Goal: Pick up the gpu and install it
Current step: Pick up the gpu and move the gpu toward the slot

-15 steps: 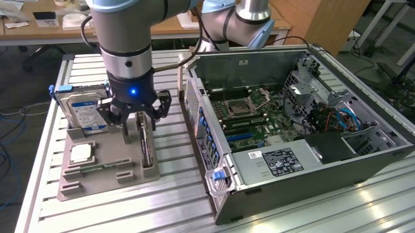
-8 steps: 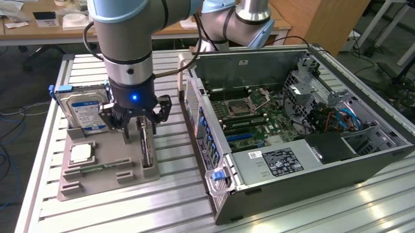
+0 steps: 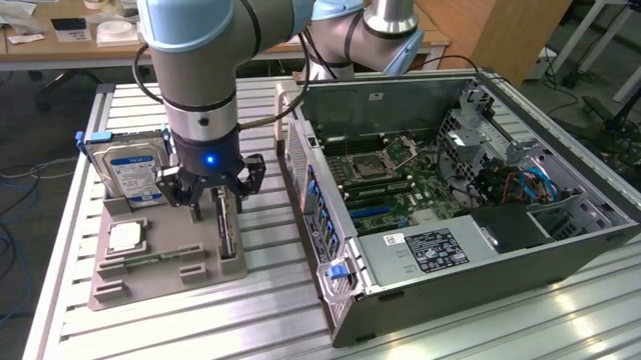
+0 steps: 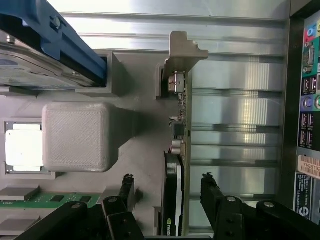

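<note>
The gpu [image 3: 227, 229] is a thin dark card standing on edge in a slot of the grey holder [image 3: 150, 285]. In the wrist view the gpu [image 4: 180, 140] runs edge-on between the fingertips, its black face toward one of them. My gripper [image 3: 216, 193] hangs just above the card's near end and is open. Its fingers [image 4: 127, 187] straddle the card with a gap on each side, touching nothing. The open computer case [image 3: 451, 187] lies on its side at the exterior view's right, motherboard [image 3: 386, 176] exposed.
The holder also carries a silver hard drive [image 3: 130, 169] with a blue-white label, a processor chip [image 3: 125, 236] and a green memory stick [image 3: 140, 261]. The case's rear panel [image 4: 305, 100] stands close beside the holder. Everything rests on a ribbed aluminium table [image 3: 251, 322].
</note>
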Controlling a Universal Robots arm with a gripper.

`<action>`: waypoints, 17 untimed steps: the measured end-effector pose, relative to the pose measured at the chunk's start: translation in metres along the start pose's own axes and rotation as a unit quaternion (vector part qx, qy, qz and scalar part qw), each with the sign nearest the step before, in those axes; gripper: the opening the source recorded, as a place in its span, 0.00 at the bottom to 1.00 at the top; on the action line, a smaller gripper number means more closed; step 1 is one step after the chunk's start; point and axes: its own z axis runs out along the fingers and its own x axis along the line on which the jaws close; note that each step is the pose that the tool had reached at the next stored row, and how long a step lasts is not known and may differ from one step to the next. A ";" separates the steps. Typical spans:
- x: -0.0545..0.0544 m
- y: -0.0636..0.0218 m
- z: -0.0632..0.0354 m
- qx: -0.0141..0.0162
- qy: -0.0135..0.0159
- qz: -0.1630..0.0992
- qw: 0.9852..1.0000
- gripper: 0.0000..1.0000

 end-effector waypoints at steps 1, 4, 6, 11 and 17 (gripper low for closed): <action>0.000 0.0004 0.0018 0.000 0.000 0.000 1.000 0.65; 0.000 0.0005 0.0072 0.000 0.000 0.000 1.000 0.65; 0.000 0.0003 0.0110 0.000 0.000 0.000 1.000 0.65; 0.000 -0.0001 0.0200 0.000 0.000 0.000 1.000 0.65; 0.000 -0.0003 0.0212 0.000 0.000 0.000 1.000 0.65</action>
